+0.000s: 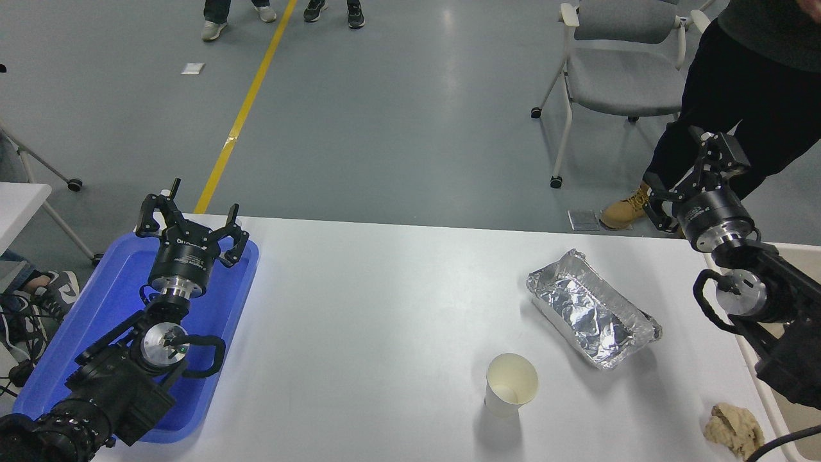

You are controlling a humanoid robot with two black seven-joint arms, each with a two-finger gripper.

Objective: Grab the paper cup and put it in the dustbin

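Right gripper (694, 172) beyond foil tray (591, 308), cup (510, 385).

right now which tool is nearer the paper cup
Right. The right tool hangs up past the table's far right edge, beyond the foil tray from the paper cup. The left tool sits over the blue tray, farther off.

White paper cup (510, 385), silver foil tray (593, 310), blue plastic tray (109, 308), white table (385, 308).
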